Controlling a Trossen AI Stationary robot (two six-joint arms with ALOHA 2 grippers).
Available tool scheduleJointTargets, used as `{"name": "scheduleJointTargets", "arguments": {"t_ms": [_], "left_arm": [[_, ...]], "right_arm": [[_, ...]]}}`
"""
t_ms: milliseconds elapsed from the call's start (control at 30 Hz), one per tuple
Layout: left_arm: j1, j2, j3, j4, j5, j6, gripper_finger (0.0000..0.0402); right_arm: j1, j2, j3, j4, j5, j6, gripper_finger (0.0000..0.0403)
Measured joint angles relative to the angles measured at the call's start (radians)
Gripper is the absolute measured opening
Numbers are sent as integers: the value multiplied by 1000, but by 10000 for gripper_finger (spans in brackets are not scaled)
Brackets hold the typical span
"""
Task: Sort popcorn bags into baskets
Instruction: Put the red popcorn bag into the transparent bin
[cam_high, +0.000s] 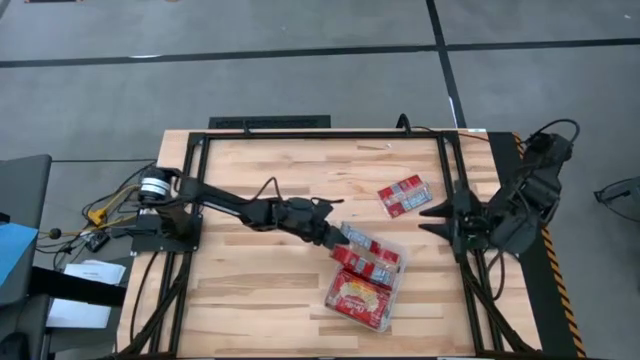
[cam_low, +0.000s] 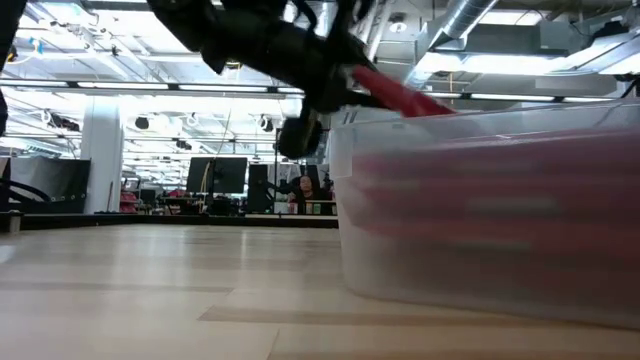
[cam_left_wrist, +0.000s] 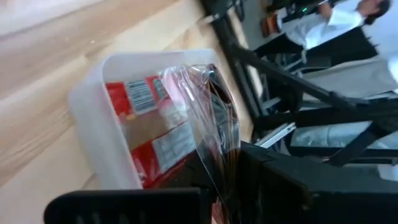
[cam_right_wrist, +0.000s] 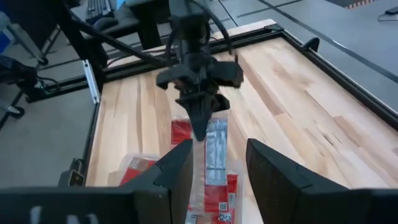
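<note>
From where I stand there is one clear tray (cam_high: 392, 290) on the wooden table (cam_high: 250, 170), with what looks like three red popcorn bags in it: one flat at the near end (cam_high: 357, 298), one lying across the middle (cam_high: 375, 262), and one more (cam_high: 352, 238) that the left gripper (cam_high: 338, 236) has its fingers clamped tight on, poised over the tray's far corner. A fourth bag (cam_high: 404, 195) lies alone on the bare wood, well apart from the tray. The right gripper (cam_high: 432, 220) waits at the table's right edge, fingers partly spread with nothing between them. The bags carry white label patches and a barcode (cam_left_wrist: 140, 93), but I can't read any words
</note>
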Motion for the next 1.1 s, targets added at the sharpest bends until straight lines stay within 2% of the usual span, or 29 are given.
{"name": "scheduleJointTargets", "arguments": {"t_ms": [267, 433, 633, 867, 1100], "left_arm": [[19, 124, 133, -30, 99, 6, 12], [40, 174, 228, -197, 122, 39, 12], [55, 175, 240, -228, 129, 22, 23], [55, 175, 239, -245, 121, -10, 10], [55, 175, 239, -237, 123, -59, 24]], "right_arm": [[18, 36, 0, -40, 0, 70, 164], [24, 51, 0, -45, -2, 87, 165], [24, 63, 0, -45, 1, 88, 163], [24, 70, 0, -50, 21, 87, 155], [24, 70, 0, -50, 31, 86, 150]]}}
